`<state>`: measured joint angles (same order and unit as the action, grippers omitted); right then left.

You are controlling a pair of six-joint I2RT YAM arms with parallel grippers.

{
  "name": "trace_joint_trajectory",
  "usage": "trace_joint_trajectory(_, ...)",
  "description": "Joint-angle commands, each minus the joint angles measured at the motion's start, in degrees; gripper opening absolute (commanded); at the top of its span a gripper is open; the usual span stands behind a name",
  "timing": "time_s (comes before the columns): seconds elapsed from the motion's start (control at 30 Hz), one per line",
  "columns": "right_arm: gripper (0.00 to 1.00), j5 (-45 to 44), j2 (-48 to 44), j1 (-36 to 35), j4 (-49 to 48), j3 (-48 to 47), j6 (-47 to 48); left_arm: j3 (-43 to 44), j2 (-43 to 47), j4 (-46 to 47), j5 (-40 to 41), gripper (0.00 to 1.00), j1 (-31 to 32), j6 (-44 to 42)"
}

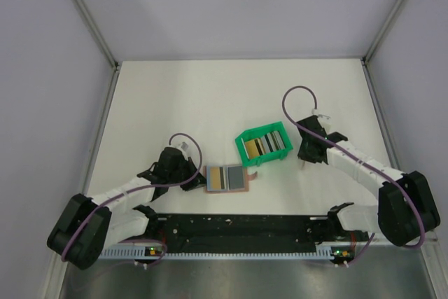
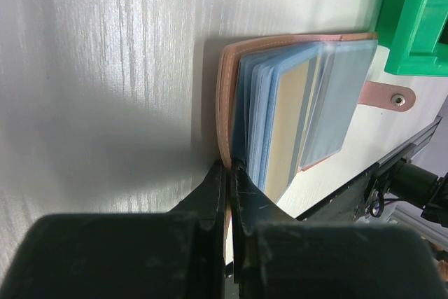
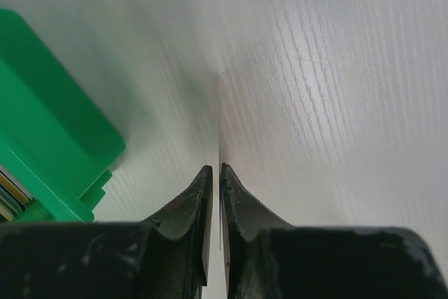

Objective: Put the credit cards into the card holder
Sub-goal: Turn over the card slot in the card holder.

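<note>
Left gripper (image 2: 229,181): jaws closed, pinching the left edge of the tan cover of the holder (image 2: 329,96). The holder lies open just ahead. Its clear sleeves (image 2: 255,113) fan out to the right, with a gold card (image 2: 287,131) in one, and its long axis runs across the fingers. Its strap (image 2: 386,96) sticks out far right, towards the green tray (image 2: 413,26) beyond.

Right gripper (image 3: 216,181): jaws a sliver apart around a thin card (image 3: 220,124), seen edge-on and pointing straight ahead. I cannot tell whether they pinch it. The tray lies to the left.
</note>
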<state>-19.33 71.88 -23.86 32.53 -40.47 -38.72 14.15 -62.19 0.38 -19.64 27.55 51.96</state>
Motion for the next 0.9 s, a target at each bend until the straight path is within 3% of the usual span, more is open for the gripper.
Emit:
trace_joint_trajectory(0.0,0.1,-0.35,0.46,0.92,-1.24,0.13,1.01,-0.71,-1.53,-1.97,2.5,0.0,0.05,-1.34)
trace_joint_trajectory(0.33,0.1,-2.29,2.39,1.0,-1.24,-0.58,2.07,-0.88,-1.88,-1.61,2.32,0.0,0.13,-1.34)
trace_joint_trajectory(0.5,0.0,-2.73,2.74,1.01,-1.16,-1.54,2.42,-0.71,-1.97,-1.88,2.24,0.0,0.13,-1.52)
trace_joint_trajectory(0.87,0.01,-2.39,-1.48,1.09,-0.45,-1.63,4.62,-0.27,-2.14,-1.88,2.15,0.0,0.13,-1.43)
